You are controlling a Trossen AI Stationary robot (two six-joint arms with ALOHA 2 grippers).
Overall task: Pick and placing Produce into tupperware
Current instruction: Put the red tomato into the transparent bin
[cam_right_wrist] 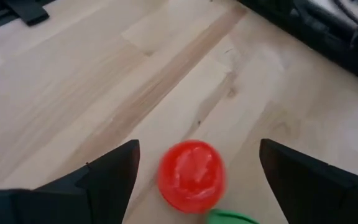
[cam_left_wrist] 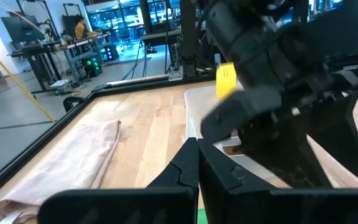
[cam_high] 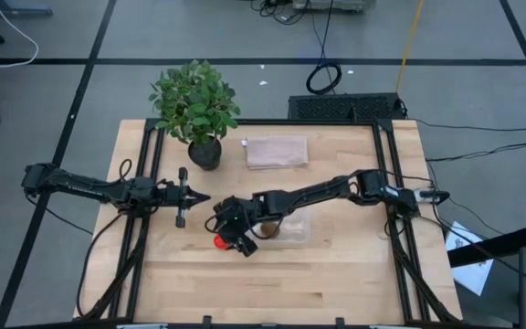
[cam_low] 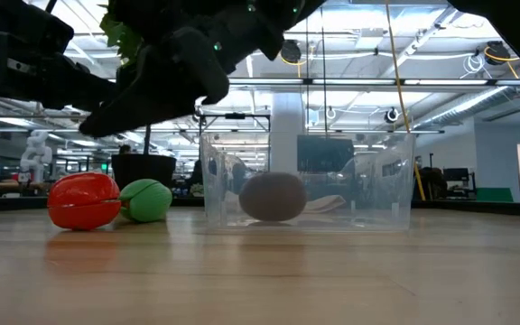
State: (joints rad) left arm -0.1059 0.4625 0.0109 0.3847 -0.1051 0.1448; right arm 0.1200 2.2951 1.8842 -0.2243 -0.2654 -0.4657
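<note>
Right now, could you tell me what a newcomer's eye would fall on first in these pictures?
Probably the round red toy food on the bare wood, with the right end effector open above it. Beside it lies the green piece, and the brown oval one already sits inside the clear tupperware. The leafy potted plant stands at the table's far edge.

Brown oval kiwi (cam_low: 273, 196) inside clear tupperware (cam_low: 395, 181); red round piece (cam_low: 83, 200) and green one (cam_low: 145, 200) (touching) just beside it.
</note>
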